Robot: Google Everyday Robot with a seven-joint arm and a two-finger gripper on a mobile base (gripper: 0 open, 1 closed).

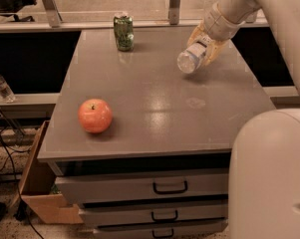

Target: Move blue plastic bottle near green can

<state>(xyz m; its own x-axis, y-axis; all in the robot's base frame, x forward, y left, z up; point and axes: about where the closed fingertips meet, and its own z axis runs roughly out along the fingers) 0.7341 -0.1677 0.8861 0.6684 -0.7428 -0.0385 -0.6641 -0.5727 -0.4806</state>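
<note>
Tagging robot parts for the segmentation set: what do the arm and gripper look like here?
Arm: smooth off-white shell, rounded tubular links, a cuff-like ring at the wrist; no cables or markings visible. Gripper, at the back right of the table around the blue plastic bottle: tan-yellow, chunky fingers.

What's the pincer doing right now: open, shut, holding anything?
Pincer: closed on the blue plastic bottle, over the far right part of the table, to the right of the green can.
</note>
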